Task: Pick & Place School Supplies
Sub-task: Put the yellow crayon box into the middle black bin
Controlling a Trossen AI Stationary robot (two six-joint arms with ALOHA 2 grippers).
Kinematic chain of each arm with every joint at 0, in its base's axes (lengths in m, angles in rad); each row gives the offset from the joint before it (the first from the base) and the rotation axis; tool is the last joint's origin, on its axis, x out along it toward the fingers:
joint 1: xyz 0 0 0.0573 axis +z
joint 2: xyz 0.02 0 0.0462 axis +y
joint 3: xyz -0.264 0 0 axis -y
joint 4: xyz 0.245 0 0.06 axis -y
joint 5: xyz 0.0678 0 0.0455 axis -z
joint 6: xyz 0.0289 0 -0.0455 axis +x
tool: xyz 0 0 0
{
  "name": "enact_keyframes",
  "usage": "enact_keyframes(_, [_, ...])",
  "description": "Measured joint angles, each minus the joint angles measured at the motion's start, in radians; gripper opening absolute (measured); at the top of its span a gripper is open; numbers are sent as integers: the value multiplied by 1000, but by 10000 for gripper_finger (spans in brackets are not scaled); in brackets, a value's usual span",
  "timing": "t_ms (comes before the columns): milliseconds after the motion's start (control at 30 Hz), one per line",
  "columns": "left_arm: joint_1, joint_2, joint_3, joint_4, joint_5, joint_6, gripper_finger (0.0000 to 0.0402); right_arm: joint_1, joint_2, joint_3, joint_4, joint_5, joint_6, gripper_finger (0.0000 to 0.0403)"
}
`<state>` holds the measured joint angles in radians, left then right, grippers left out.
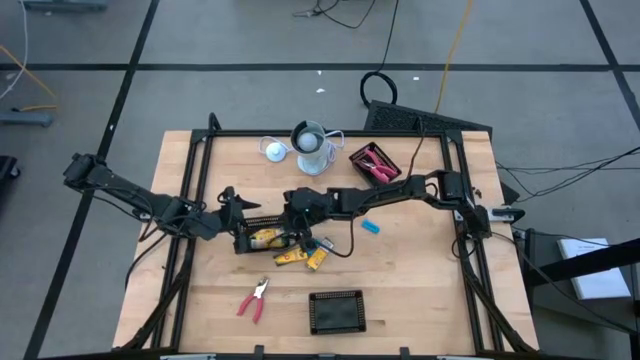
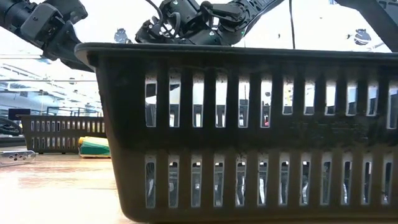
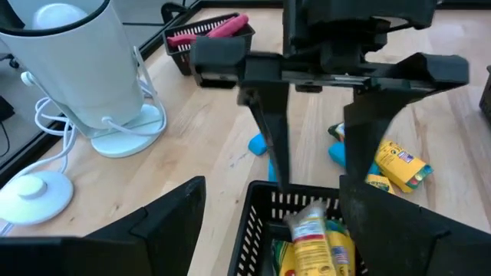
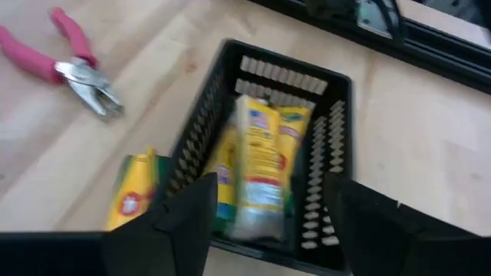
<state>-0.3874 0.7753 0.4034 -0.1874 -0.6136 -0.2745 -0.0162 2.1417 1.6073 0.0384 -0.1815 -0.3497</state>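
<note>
Table: wooden table [image 1: 420,290], mid-task.
Middle tray [image 4: 330,146]: yellow crayon packs [image 4: 261,161] inside.
Far tray [image 1: 375,163]: red-handled pliers [image 1: 380,170].
Right gripper [image 4: 268,207]: spread wide, empty, above middle tray.
Left gripper [image 3: 291,222]: wide, empty.

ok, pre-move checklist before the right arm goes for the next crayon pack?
1. Right gripper open, nothing held: ok.
2. Crayon packs lying inside the black tray: ok.
3. Left gripper open at the tray's end, not touching: ok.
4. Next crayon pack on the table beside the tray: ok.
5. Red-handled pliers apart from both arms: ok.
</note>
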Motion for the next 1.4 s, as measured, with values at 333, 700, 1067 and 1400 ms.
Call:
enact_keyframes(333, [0, 4, 0, 8, 26, -7, 296, 7, -123, -1, -404, 50, 27, 208])
enact_keyframes(700, [-18, 45, 0, 26, 88, -16, 296, 125, -145, -57, -614, -6, 38, 219])
enact_keyframes(1067, [-19, 44, 0, 45, 78, -7, 296, 126, -140, -157, -469, 51, 44, 231])
enact_keyframes(1400, [-19, 44, 0, 61, 69, 10, 296, 121, -141, -248, -403, 80, 47, 227])
